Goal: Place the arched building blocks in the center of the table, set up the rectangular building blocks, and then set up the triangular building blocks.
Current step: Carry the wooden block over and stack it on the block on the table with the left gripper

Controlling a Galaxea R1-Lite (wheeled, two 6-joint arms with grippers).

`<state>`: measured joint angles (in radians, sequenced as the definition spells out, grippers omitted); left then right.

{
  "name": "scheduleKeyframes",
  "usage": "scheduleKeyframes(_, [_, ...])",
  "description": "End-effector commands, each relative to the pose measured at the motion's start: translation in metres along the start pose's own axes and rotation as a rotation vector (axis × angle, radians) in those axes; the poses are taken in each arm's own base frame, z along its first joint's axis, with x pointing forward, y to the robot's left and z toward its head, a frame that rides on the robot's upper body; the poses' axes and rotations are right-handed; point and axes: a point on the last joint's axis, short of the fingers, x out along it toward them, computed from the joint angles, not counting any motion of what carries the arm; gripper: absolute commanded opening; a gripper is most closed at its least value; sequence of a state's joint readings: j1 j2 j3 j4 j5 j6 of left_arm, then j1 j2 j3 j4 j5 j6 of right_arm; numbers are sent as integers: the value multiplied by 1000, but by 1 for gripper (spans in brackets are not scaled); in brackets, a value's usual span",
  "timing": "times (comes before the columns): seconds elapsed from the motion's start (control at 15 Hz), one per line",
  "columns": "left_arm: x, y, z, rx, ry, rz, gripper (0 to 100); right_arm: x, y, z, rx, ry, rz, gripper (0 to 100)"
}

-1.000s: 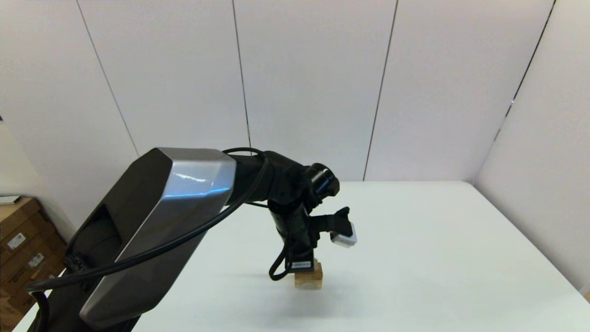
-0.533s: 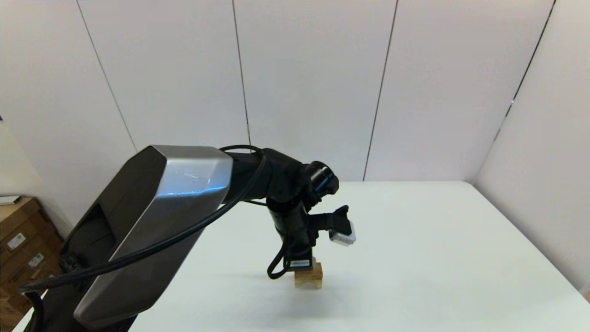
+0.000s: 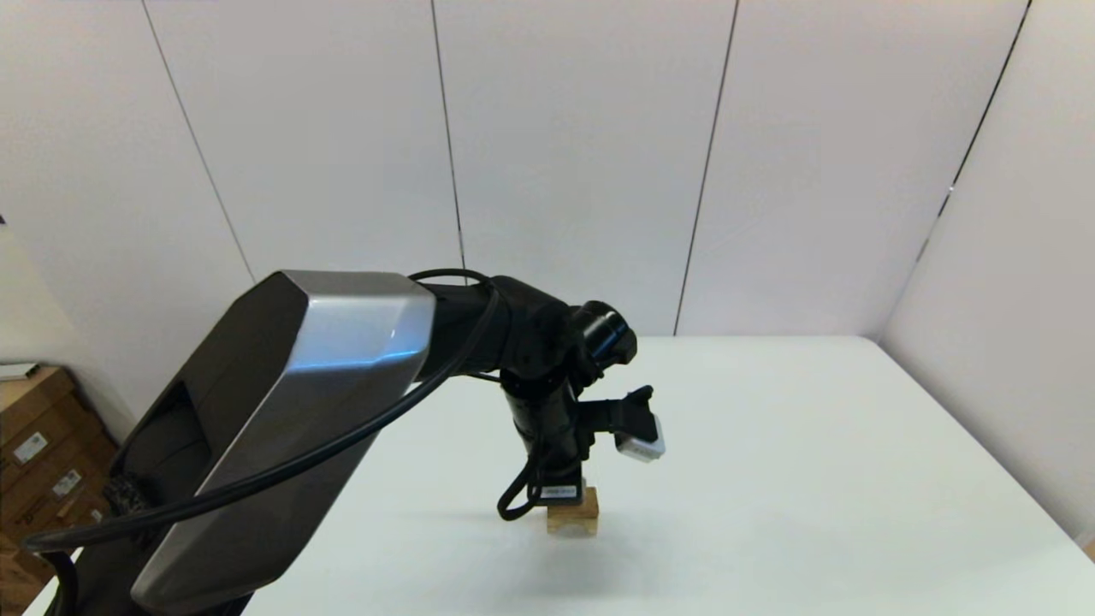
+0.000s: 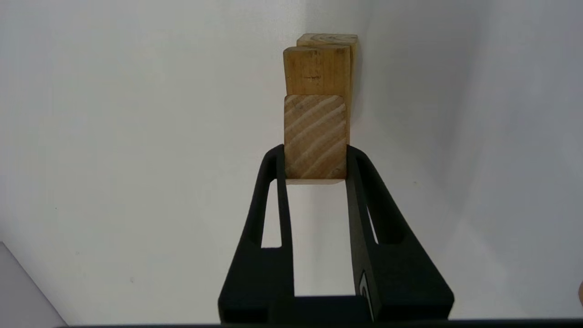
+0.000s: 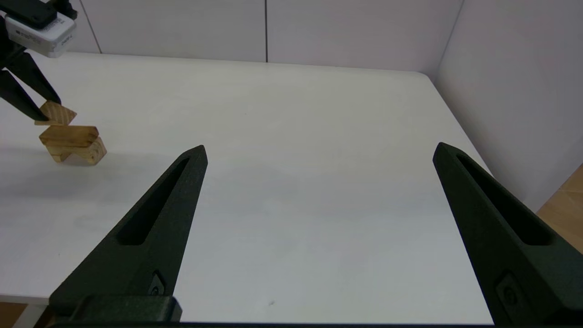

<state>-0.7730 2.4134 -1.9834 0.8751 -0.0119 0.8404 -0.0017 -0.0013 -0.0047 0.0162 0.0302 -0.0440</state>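
Above the stacked blocks, left pincer [image 4: 315,157] grips triangular block [image 4: 315,136].

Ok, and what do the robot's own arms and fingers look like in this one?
The left arm has a faceted silver-grey shell over black joints, with a black cable looping along it and a small white-and-black module near the wrist. The left gripper and right gripper each have long, tapered matte-black fingers with slot-shaped cut-outs.
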Motion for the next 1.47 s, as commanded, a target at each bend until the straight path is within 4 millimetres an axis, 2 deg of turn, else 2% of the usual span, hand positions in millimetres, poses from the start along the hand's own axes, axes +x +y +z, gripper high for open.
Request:
scheduleKeyframes(0.07, [3,-4,4,17,2,-5,0,0,0,0,0,0,1,100])
scheduleKeyframes(0.53, [12,-4,5,17,16,-13,0,0,0,0,0,-1,1,100])
scheduleKeyframes(1.47, [13,-4,4,15,20,-7,0,0,0,0,0,-1,1,100])
